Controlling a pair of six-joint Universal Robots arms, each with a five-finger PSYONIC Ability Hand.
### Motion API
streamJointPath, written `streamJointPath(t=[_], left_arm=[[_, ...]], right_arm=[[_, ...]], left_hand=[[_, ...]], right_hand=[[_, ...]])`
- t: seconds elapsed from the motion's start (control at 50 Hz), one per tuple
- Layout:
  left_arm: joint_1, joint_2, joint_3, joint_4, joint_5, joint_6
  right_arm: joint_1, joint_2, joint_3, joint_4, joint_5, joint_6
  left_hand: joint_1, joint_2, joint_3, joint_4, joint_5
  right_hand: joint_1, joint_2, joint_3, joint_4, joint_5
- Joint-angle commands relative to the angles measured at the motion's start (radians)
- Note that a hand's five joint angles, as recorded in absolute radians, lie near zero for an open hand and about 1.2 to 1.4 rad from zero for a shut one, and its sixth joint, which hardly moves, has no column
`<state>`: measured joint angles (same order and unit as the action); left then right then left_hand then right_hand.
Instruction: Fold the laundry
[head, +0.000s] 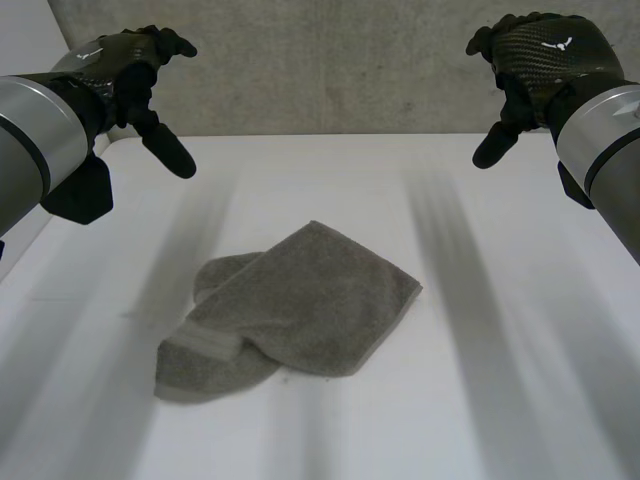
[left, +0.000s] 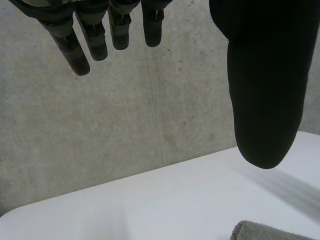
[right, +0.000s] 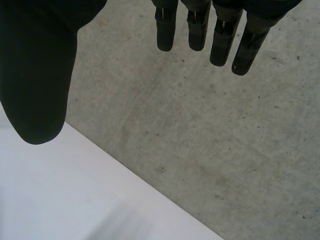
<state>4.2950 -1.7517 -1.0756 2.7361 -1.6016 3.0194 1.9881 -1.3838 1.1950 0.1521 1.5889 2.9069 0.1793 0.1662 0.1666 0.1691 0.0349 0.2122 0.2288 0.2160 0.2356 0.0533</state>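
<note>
Hovering over the white table (head: 500, 400), my left hand (head: 120, 60) at ten o'clock and right hand (head: 545, 55) at two o'clock hold nothing, fingers loosely straight, the rumpled grey terry towel (head: 300, 310) lying at centre.

Head camera high and behind, looking down the white table (head: 520, 400) to the concrete wall (head: 330, 70), wrist cameras close along left hand (left: 265, 75) and right hand (right: 35, 65), facing that wall, far table edge shared by all.
</note>
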Motion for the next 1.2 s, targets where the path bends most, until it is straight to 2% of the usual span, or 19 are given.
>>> streamJointPath(t=[0.02,0.2,0.34,0.46,0.52,0.56,0.6,0.66,0.7,0.72,0.74,0.76,0.78,0.8,0.82,0.94,1.04,1.08,1.2], left_arm=[[-0.004,0.006,-0.023,0.008,0.002,0.007],[-0.018,-0.101,-0.108,0.004,-0.005,0.196],[-0.012,-0.153,-0.248,0.031,-0.003,0.184],[0.008,-0.172,-0.386,0.177,-0.003,0.173],[0.008,-0.192,-0.466,0.308,-0.005,0.176],[0.008,-0.204,-0.489,0.356,-0.009,0.179],[0.006,-0.230,-0.515,0.410,-0.011,0.184],[0.003,-0.256,-0.524,0.418,-0.011,0.185],[-0.001,-0.269,-0.526,0.418,-0.009,0.187],[-0.006,-0.281,-0.526,0.418,-0.009,0.187],[-0.007,-0.288,-0.526,0.419,-0.009,0.188],[-0.007,-0.288,-0.526,0.419,-0.009,0.188],[-0.007,-0.293,-0.526,0.421,-0.006,0.188],[-0.007,-0.293,-0.526,0.421,-0.006,0.188],[-0.007,-0.293,-0.520,0.428,-0.005,0.188],[-0.017,-0.215,-0.375,0.465,-0.029,0.188],[-0.024,-0.140,-0.199,0.508,-0.078,0.190],[-0.024,-0.126,-0.098,0.562,-0.101,0.190],[-0.047,-0.118,-0.064,0.570,-0.101,0.188]], right_arm=[[0.011,0.008,0.012,-0.003,-0.024,-0.028],[0.029,0.136,0.063,0.043,-0.144,-0.277],[0.072,0.319,0.041,-0.012,-0.176,-0.242],[0.116,0.419,0.046,-0.098,-0.191,-0.215],[0.133,0.480,0.038,-0.155,-0.205,-0.210],[0.159,0.531,0.025,-0.218,-0.219,-0.212],[0.173,0.554,0.015,-0.244,-0.222,-0.213],[0.198,0.603,-0.008,-0.264,-0.218,-0.219],[0.209,0.617,-0.014,-0.264,-0.208,-0.222],[0.218,0.624,-0.015,-0.266,-0.207,-0.222],[0.222,0.624,-0.018,-0.267,-0.207,-0.222],[0.222,0.624,-0.018,-0.267,-0.207,-0.222],[0.222,0.620,-0.025,-0.267,-0.207,-0.224],[0.221,0.605,-0.034,-0.269,-0.202,-0.218],[0.221,0.604,-0.034,-0.269,-0.202,-0.218],[0.213,0.410,-0.063,-0.283,-0.156,-0.213],[0.210,0.218,-0.078,-0.388,-0.074,-0.219],[0.210,0.185,-0.065,-0.408,-0.069,-0.219],[0.210,0.126,0.084,-0.361,-0.066,-0.230]], left_hand=[[0.008,0.021,0.020,0.018,-0.022],[0.037,0.050,0.050,0.047,0.007],[0.025,0.039,0.038,0.036,-0.005],[0.028,0.041,0.041,0.039,-0.002],[0.040,0.053,0.053,0.050,0.010],[0.072,0.085,0.085,0.083,0.042],[0.259,0.272,0.272,0.269,0.229],[0.328,0.341,0.340,0.338,0.297],[0.351,0.364,0.364,0.362,0.321],[0.383,0.396,0.396,0.393,0.353],[0.511,0.525,0.524,0.522,0.481],[0.513,0.526,0.525,0.523,0.483],[0.844,0.857,0.857,0.854,0.814],[0.847,0.861,0.860,0.858,0.817],[1.213,1.226,1.226,1.224,1.183],[1.217,1.230,1.230,1.227,1.187],[1.217,1.230,1.230,1.227,1.187],[1.217,1.230,1.230,1.227,1.187],[1.217,1.230,1.230,1.227,1.187]], right_hand=[[-0.038,-0.054,-0.042,-0.061,-0.053],[-0.024,-0.041,-0.028,-0.048,-0.040],[-0.038,-0.054,-0.042,-0.061,-0.053],[-0.038,-0.054,-0.042,-0.061,-0.053],[-0.038,-0.054,-0.042,-0.061,-0.053],[-0.038,-0.054,-0.042,-0.061,-0.053],[-0.038,-0.054,-0.042,-0.061,-0.053],[-0.030,-0.047,-0.034,-0.054,-0.046],[0.017,0.000,0.013,-0.007,0.001],[0.188,0.171,0.184,0.165,0.172],[0.486,0.470,0.482,0.463,0.471],[0.489,0.473,0.485,0.466,0.474],[0.949,0.932,0.945,0.925,0.933],[1.182,1.165,1.178,1.158,1.166],[1.184,1.167,1.180,1.161,1.168],[1.184,1.167,1.180,1.161,1.168],[1.184,1.167,1.180,1.161,1.168],[1.184,1.167,1.180,1.161,1.168],[1.184,1.167,1.180,1.161,1.168]])
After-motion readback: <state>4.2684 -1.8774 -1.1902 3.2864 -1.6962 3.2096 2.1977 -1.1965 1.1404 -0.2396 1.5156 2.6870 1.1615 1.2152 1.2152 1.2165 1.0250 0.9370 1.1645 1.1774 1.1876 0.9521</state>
